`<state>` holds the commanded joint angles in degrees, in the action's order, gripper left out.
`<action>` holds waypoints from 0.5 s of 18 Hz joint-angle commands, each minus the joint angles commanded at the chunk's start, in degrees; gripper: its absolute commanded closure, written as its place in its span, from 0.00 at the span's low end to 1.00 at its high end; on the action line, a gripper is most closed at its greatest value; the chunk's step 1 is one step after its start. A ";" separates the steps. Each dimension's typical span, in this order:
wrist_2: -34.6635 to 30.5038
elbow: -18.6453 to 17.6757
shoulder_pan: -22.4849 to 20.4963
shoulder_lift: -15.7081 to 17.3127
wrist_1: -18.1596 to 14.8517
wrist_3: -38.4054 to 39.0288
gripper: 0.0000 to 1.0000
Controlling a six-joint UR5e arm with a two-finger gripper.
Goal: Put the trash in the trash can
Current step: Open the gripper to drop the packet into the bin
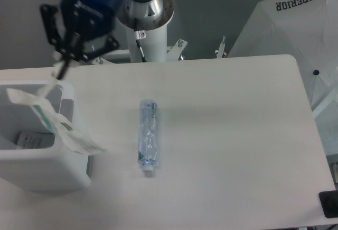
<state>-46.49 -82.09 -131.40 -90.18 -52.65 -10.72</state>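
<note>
The trash can stands at the left edge of the table. The crushed bottle lies flat on the table right of the trash can, apart from it, its cap toward the near edge. The plastic bag hangs across the trash can's right rim, from the gripper above the can's far side. A labelled packet lies inside the trash can.

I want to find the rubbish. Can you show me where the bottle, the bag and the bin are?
bottle (147, 139), fixed camera, middle of its crushed body.
bag (58, 122), fixed camera, printed part hanging over the bin's rim.
bin (45, 173), fixed camera, front wall.
</note>
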 joint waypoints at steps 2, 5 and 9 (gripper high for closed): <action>0.00 -0.96 0.88 0.61 0.00 0.26 1.00; 0.00 -3.42 3.07 1.23 0.09 0.18 1.00; -0.18 -7.38 4.22 2.64 0.09 -0.53 0.86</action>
<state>-46.67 -89.47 -127.18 -87.54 -52.56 -11.25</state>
